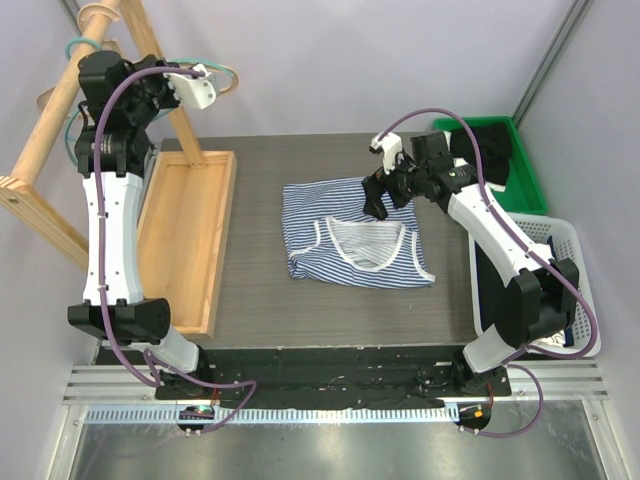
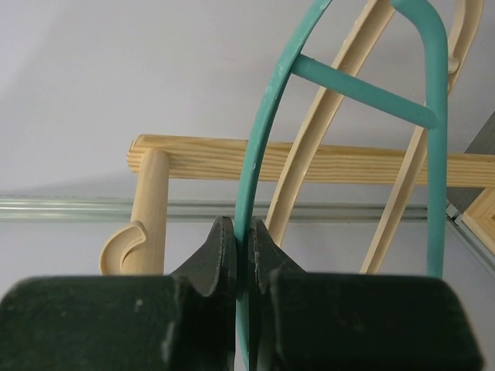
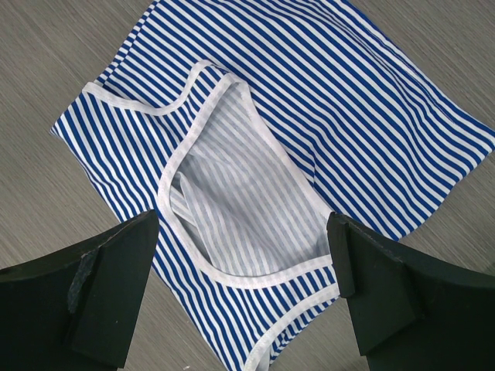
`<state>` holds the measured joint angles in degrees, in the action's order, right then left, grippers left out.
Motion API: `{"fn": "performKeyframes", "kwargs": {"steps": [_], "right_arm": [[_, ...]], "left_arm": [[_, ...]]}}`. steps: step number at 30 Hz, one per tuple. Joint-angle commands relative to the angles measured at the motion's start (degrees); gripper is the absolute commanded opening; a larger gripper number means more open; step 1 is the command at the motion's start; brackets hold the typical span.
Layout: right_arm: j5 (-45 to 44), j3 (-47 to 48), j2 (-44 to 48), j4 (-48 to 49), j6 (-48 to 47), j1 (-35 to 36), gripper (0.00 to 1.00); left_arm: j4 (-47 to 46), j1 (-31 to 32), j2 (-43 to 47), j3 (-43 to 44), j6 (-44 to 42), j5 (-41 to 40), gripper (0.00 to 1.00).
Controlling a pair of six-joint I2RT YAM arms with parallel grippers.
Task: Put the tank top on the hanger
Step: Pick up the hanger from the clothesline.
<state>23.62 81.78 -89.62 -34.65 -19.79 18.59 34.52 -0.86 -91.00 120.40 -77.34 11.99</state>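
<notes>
My left gripper (image 2: pixel 246 239) pinches the teal hanger (image 2: pixel 259 139); right gripper (image 3: pixel 241 232) hangs wide open, striped tank top (image 3: pixel 363 131) spread toward twelve o'clock.

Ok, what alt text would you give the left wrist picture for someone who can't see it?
The left pincer is shut on a thin teal hanger, seen close up from behind its black fingers. Behind are tan hangers and a pale wooden rail against a plain grey wall.
</notes>
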Motion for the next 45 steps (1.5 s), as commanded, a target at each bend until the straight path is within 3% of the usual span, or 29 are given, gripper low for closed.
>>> {"fn": "performKeyframes", "kwargs": {"steps": [1,15,37,45], "right_arm": [[0.03,0.31,2.44,2.31,-0.25,0.22,0.99],[-0.32,0.22,2.0,2.31,-0.07,0.31,0.99],[-0.59,0.66,1.03,1.87,0.37,0.13,0.99],[0.29,0.84,1.56,-2.6,-2.79,0.13,0.99]], "left_arm": [[-2.44,-0.02,0.91,0.98,-2.02,-0.3,0.0],[-0.78,0.16,0.12,5.02,-7.55,1.54,0.0],[1.34,0.42,6.8,-4.38,-15.73,4.01,0.0],[3.7,2.18,8.47,-3.42,-17.58,3.66,0.0]]}}
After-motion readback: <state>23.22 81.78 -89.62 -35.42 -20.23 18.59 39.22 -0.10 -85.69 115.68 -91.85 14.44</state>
